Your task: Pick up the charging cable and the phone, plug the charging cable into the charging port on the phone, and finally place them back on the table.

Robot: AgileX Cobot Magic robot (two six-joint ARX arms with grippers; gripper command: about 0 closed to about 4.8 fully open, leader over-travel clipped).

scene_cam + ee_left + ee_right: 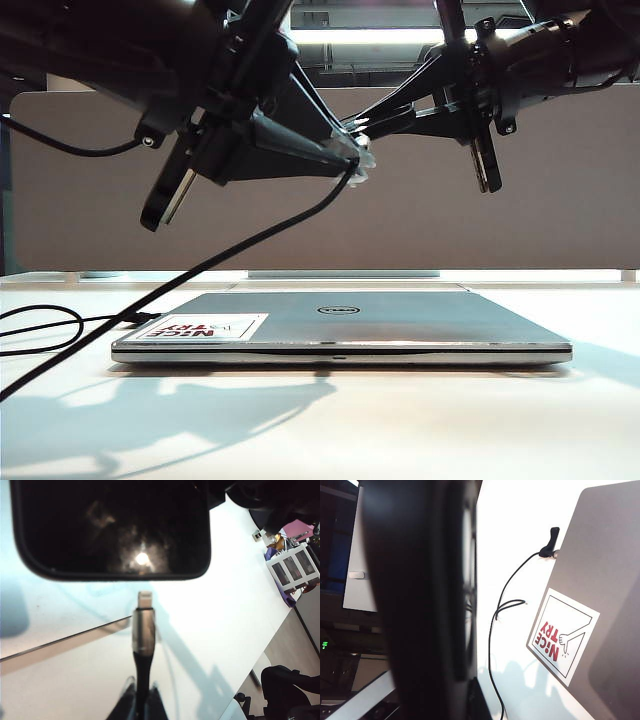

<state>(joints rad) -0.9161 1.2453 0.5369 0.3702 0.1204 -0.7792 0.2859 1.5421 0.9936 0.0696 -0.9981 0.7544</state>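
Note:
The phone (110,525), black and glossy, hangs in the air with its rounded short edge facing the charging cable's silver plug (143,600). A small gap separates the plug tip from that edge, and I cannot make out the charging port. My left gripper (142,702) is shut on the black cable (142,655) just behind the plug. In the right wrist view the phone (420,580) is a dark slab with my right gripper (450,700) shut on it. In the exterior view both grippers meet high above the table (400,420), the left gripper (352,155) with the cable (230,250) trailing down to the left.
A shut silver Dell laptop (340,325) with a red-lettered sticker (205,327) lies on the table below the grippers. Slack cable loops (40,330) lie at the laptop's left. A grey-brown divider panel (450,220) stands behind.

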